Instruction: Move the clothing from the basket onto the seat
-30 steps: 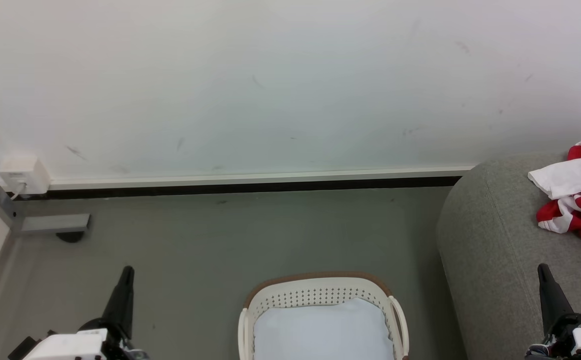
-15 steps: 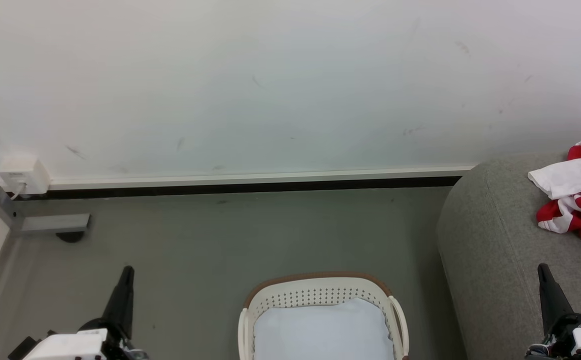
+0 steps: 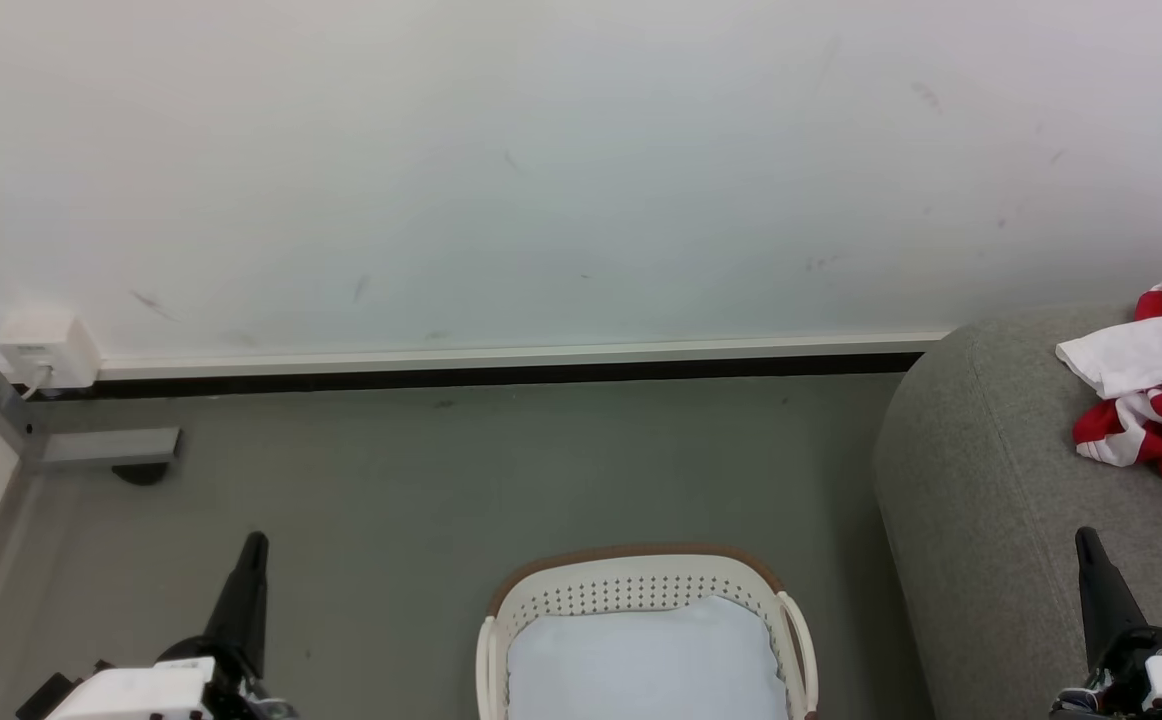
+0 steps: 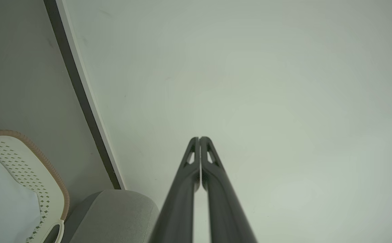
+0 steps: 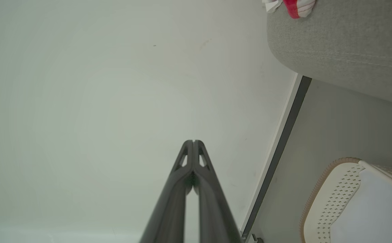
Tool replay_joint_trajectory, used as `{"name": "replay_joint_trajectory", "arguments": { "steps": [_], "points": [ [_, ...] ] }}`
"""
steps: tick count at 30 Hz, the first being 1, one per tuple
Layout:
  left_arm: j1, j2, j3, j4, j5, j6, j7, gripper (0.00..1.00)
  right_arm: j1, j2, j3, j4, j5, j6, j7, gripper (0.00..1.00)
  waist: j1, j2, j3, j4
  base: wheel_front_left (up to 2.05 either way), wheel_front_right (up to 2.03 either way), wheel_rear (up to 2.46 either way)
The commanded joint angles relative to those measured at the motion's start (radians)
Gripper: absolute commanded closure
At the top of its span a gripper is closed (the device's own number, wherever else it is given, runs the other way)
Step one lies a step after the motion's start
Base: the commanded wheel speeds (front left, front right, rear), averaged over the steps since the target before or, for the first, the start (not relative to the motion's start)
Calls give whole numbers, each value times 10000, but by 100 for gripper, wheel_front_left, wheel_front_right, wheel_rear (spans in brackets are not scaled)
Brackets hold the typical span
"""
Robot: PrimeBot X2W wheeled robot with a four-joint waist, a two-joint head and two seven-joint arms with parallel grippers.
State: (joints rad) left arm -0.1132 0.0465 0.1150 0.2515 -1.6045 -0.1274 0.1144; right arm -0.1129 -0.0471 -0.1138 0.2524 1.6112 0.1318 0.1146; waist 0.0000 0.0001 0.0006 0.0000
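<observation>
In the head view we see the clothing (image 3: 1156, 385) lying crumpled on the seat (image 3: 991, 500) at the right, well apart from the basket (image 3: 631, 575), which stands on the floor (image 3: 441, 480) with a pale cushion (image 3: 646, 660) inside, and the left gripper (image 3: 255, 545) and the right gripper (image 3: 1085, 540) point up from the lower corners. In the left wrist view its two fingers (image 4: 182, 192) are pressed together on nothing, before the wall (image 4: 283, 84), with the basket at the lower left. In the right wrist view the fingers are joined too and empty, with a bit of the clothing on the seat at the top right.
</observation>
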Motion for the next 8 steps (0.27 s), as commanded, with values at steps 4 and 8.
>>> {"name": "replay_joint_trajectory", "arguments": {
  "steps": [4, 8],
  "points": [
    [-62, 70, 29, -22, -132, -62, 48, 100, -59, -61, -34, -51, 14, -21, 41, 100, 0, -1, 0, 0, 0, 0, 0],
    [-62, 70, 29, -22, -131, -62, 48, 100, -59, -62, -34, -51, 14, -21, 41, 100, 0, -1, 0, 0, 0, 0, 0]
  ]
}}
